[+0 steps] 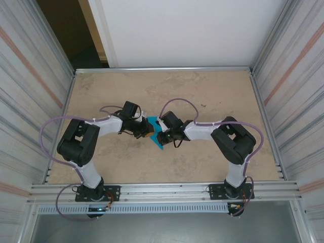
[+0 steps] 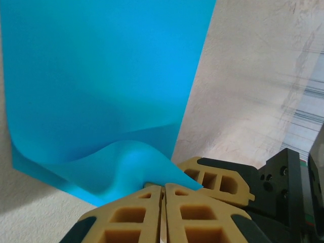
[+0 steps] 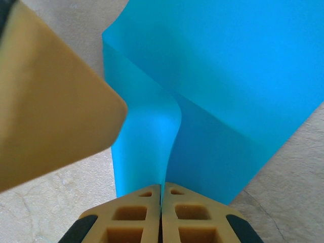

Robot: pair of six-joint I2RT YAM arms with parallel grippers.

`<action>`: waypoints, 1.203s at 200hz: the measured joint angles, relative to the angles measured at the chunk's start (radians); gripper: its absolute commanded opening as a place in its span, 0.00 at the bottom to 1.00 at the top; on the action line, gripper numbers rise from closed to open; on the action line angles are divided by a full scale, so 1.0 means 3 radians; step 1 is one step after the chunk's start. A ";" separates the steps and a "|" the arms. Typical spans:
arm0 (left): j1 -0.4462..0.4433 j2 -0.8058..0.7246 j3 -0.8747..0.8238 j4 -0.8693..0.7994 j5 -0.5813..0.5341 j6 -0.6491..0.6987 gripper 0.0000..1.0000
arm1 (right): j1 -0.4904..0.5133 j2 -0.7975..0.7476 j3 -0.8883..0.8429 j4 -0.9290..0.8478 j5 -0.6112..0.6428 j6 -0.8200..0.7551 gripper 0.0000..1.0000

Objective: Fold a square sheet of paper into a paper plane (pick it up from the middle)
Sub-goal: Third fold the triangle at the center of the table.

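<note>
The square sheet of paper point(image 1: 156, 132) is teal-blue and lies mid-table between my two grippers, buckled up into a ridge. My left gripper point(image 1: 146, 131) comes in from the left. Its tan fingertips point(image 2: 152, 195) are almost together where the raised fold of the sheet point(image 2: 101, 91) meets them. From the right comes my right gripper point(image 1: 164, 134), its fingertips point(image 3: 147, 200) closed on a standing crease of the sheet point(image 3: 212, 76). One right finger point(image 2: 223, 177) lies just behind the paper's corner. A blurred left finger point(image 3: 50, 101) looms over the sheet's left edge.
The beige tabletop point(image 1: 212, 96) stretches around the sheet on all sides. Corrugated metal walls point(image 1: 30, 76) close in left and right, and a white panel point(image 1: 182, 30) stands at the back. An aluminium rail point(image 1: 162, 191) carries both arm bases.
</note>
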 measured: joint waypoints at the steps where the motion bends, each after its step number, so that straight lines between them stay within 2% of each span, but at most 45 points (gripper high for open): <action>1: -0.0001 0.0003 0.0000 0.0001 0.0000 -0.0001 0.10 | 0.0000 0.0000 0.0000 0.0001 0.0000 0.0000 0.08; 206: -0.0064 0.0191 0.0003 -0.0225 -0.0121 -0.0029 0.09 | 0.0000 0.0034 0.0045 -0.0022 -0.0003 0.0000 0.08; 222: -0.0064 0.0200 0.0011 -0.0238 -0.0120 -0.0022 0.09 | 0.0000 0.0034 0.0045 -0.0022 -0.0003 0.0001 0.11; 240: -0.0064 0.0211 0.0034 -0.0276 -0.0128 -0.0018 0.08 | 0.0000 0.0036 0.0045 -0.0011 -0.0027 0.0039 0.19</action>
